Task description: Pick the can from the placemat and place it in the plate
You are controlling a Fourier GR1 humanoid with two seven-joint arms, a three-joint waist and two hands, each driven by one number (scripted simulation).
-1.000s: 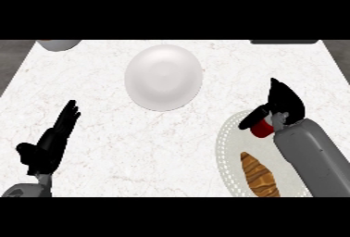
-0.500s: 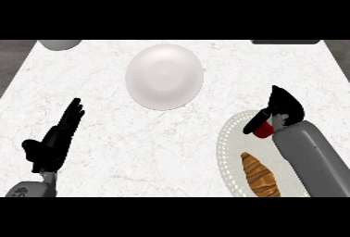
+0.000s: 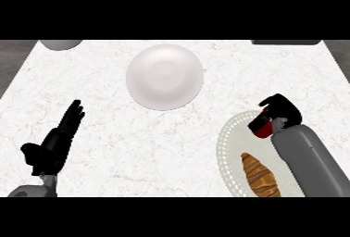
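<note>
- Countertop: white marbled surface that fills my head view, with darker floor showing past its left and right edges.
- Plate: plain white and round, at upper centre of the counter, with nothing on it.
- Placemat: pale, lacy-edged oval at the lower right, partly covered by my right forearm.
- Can: red, seen only as a small patch under my right hand; it sits over the upper part of the placemat, well apart from the plate.
- Right hand: black, fingers curled down around the can and hiding most of it; whether the can touches the mat I cannot tell.
- Croissant: golden-brown and ridged, lying on the lower part of the placemat, just beside my grey right forearm.
- Left hand: open, fingers straight and pointing up and slightly right, resting at the lower left and holding nothing.
- Grey object: rounded, cut off at the top left corner of the counter; I cannot identify it.
</note>
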